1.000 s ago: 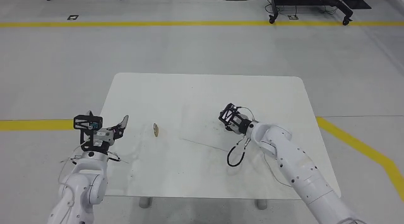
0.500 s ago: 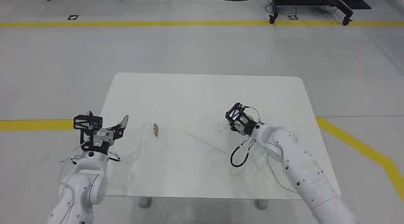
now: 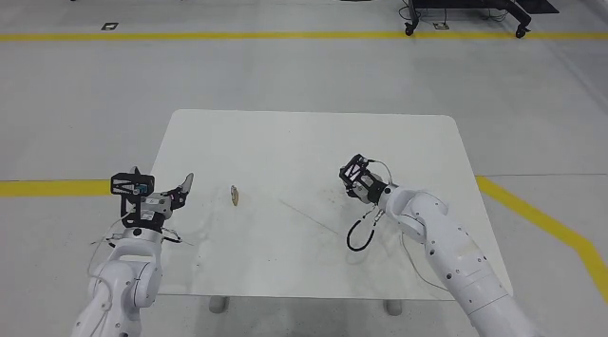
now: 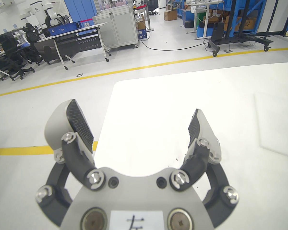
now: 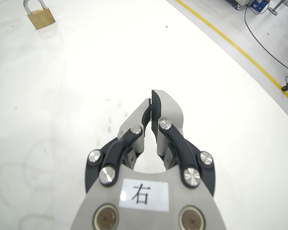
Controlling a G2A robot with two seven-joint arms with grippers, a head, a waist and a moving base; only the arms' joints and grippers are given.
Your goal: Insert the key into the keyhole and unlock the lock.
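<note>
A brass padlock point(image 3: 233, 196) with a silver shackle lies on the left part of the white table point(image 3: 285, 138). In the right wrist view the padlock point(image 5: 39, 16) is far ahead of my right gripper point(image 5: 151, 96). That gripper's pads are pressed together and I see nothing between them. In the top view my right gripper point(image 3: 350, 177) is near the table's middle, well to the right of the padlock. My left gripper point(image 3: 180, 188) is at the table's left edge, left of the padlock. In its own wrist view my left gripper point(image 4: 134, 111) is open and holds nothing.
Bare floor with a yellow line point(image 3: 285, 35) surrounds the table. A black cable point(image 3: 359, 234) loops from the right arm over the tabletop. Faint scuff marks point(image 5: 115, 116) mark the surface near the right gripper.
My right gripper has shifted a little to the right, away from the padlock, and is moving now. The left arm and the padlock have not moved.
</note>
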